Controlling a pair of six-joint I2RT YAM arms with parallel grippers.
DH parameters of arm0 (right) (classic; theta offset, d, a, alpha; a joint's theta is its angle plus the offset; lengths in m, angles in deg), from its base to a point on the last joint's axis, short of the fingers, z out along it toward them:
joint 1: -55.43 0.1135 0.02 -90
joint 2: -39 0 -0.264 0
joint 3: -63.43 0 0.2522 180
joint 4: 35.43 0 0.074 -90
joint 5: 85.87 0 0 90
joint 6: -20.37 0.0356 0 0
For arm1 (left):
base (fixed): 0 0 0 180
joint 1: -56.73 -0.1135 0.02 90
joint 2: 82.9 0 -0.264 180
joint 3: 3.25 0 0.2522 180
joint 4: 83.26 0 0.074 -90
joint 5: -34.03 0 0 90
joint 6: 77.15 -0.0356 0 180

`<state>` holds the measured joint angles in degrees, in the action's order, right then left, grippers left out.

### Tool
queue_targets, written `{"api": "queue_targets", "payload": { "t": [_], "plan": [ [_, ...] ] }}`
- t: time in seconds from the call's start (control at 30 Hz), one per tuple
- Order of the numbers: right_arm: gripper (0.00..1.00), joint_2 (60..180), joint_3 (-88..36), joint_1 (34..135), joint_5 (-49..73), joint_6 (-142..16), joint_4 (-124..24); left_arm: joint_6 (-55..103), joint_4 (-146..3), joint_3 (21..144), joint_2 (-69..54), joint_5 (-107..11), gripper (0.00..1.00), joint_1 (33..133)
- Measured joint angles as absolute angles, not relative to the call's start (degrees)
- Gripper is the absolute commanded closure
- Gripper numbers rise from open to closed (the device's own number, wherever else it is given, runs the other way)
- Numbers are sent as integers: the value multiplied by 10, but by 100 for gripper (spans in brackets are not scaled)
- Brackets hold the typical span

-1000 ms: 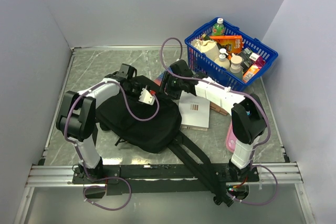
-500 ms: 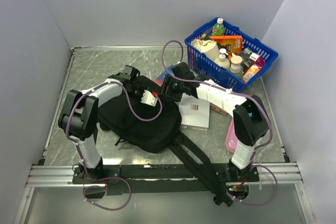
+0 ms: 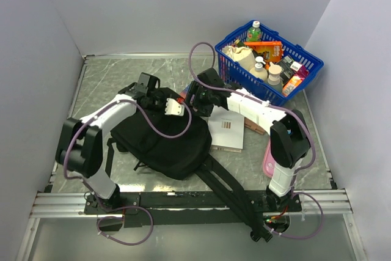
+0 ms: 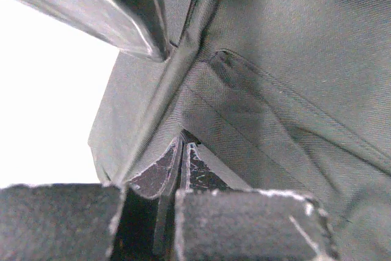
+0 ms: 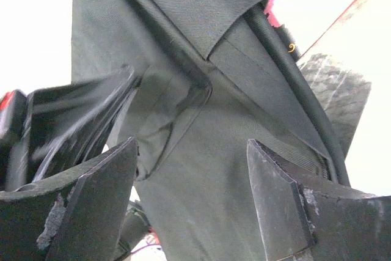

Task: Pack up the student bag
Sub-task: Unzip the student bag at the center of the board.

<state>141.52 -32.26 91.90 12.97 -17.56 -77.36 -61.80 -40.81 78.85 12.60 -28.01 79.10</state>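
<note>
The table is a grey, marbled slab framed by a thin metal edge, and plain pale walls close it in at the back, the left and the right. An aluminium rail runs along the near edge and carries both arm bases. The student bag lies flat on the slab a little left of centre, between the two arms, with its long black straps trailing toward the near edge and across the rail. The left gripper sits at the bag's far end; in its wrist view its jaws are pinched together on a fold of the black fabric. The right gripper is at the same far end, just beside the left one, and its fingers stand wide apart with bag fabric in front of them, gripping nothing. A white notebook lies just right of the bag, under the right forearm, and a pink flat object rests near the right arm's upright link. A blue mesh basket full of bottles and packets stands in the far right corner.
</note>
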Motion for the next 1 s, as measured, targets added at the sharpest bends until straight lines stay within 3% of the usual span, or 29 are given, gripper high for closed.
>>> {"api": "queue_targets", "payload": {
  "t": [0.5, 0.6, 0.7, 0.73, 1.0],
  "plan": [
    [25, 1493, -369, 927, 179, -95, -781, -587, -412, 748, 67, -267, 99, 793],
    [31, 1496, -374, 933, 184, -87, -781, -584, -414, 746, 64, -265, 99, 793],
    [57, 1497, -374, 939, 187, -75, -776, -580, -415, 745, 62, -263, 99, 793],
    [60, 1498, -374, 940, 187, -75, -774, -580, -414, 745, 60, -263, 99, 793],
    [64, 1500, -372, 943, 183, -47, -760, -580, -413, 735, 46, -263, 99, 793]
  ]
}}
